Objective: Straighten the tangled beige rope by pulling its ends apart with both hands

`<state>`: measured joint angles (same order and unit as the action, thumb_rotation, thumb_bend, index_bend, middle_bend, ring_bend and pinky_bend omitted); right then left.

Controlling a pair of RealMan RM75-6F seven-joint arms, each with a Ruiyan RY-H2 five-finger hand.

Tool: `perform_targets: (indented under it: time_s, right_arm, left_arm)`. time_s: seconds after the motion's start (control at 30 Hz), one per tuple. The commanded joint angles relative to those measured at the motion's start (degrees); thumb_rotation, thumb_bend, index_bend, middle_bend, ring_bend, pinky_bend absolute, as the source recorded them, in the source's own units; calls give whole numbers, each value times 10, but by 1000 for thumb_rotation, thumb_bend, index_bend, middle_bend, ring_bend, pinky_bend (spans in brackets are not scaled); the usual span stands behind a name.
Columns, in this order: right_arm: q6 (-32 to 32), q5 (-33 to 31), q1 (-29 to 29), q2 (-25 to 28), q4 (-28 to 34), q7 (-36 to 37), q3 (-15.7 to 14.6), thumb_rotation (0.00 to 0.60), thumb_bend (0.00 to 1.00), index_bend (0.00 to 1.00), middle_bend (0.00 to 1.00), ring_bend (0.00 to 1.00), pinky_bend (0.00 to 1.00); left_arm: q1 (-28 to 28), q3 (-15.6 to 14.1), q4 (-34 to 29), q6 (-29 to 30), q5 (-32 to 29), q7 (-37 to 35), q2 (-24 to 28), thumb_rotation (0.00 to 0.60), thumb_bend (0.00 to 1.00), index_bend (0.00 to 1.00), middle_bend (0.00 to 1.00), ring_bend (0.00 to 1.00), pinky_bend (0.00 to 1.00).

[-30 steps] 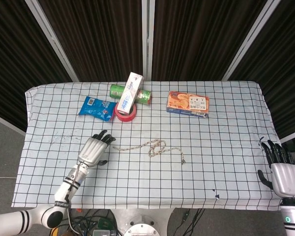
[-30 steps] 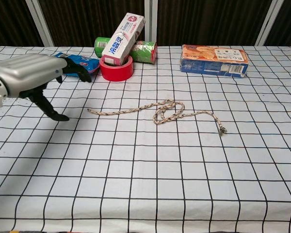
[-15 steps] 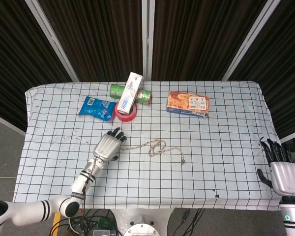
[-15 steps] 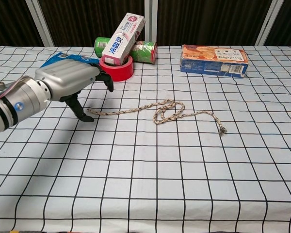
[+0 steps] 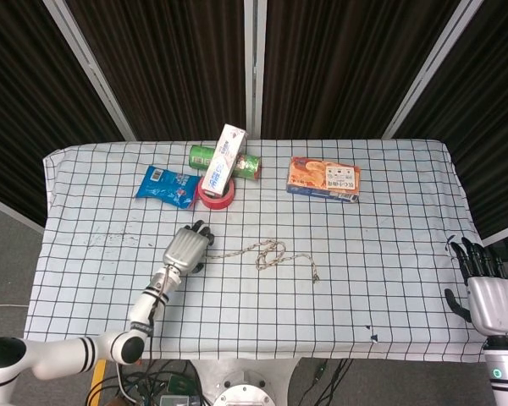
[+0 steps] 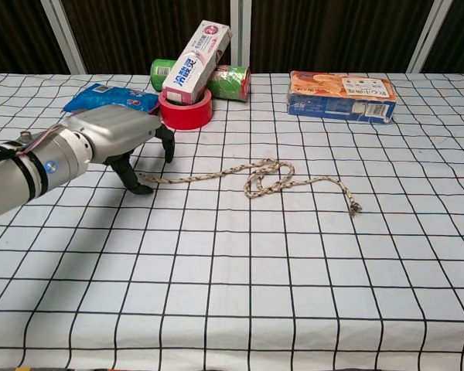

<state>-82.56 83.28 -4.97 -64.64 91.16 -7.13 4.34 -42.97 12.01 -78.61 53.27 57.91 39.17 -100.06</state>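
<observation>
One robot hand [image 6: 116, 137] poised over the beige rope [image 6: 251, 176] end

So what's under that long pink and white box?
The toothpaste box leans on the red tape roll, with a green can lying behind it. Whatever sits inside the roll's hole is covered.

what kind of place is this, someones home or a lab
Most likely a lab or test setup, not a home. The table wears a black-grid white cloth, dark panels in metal frames stand behind it, and loose cables lie on grey floor below. A rope and packaged goods look staged.
</observation>
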Motion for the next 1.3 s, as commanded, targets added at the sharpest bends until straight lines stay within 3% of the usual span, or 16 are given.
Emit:
perform_targets:
  time_s: [0.03,0.3,1.3]
  right_arm:
    - [5,-1,-2,-1,2,-3,-1,600,290,0,0,0,0]
    - [11,-6,-6,-4,3,-9,-1,600,290,0,0,0,0]
    - [12,-16,-6,-6,-5,0,1,600,290,0,0,0,0]
  left_arm:
    - [-7,1,11,-4,-5,-12,-8,600,213,403,254,142,399]
    - [-18,-3,27,-4,-10,-26,-16,600,281,430,262,142,406]
    - [-34,-30,41,9,-29,-24,-28,600,352,517,285,142,409]
